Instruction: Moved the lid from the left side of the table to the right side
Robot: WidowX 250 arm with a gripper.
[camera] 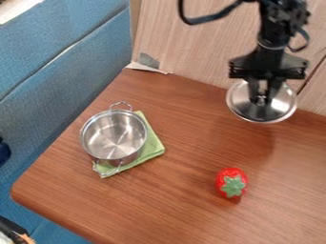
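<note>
The gripper [261,98], fingers closed on the lid [259,113], holds it directly beneath them, beyond the strawberry [231,183]. Placement presumably requires only descent to the table [185,205] behind that landmark.

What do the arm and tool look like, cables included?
Arm: black. Dark cable loops out on the image's left, smaller loop on the right. Tool: black, wide blocky crosspiece, two dark fingers. No markings discernible.
</note>
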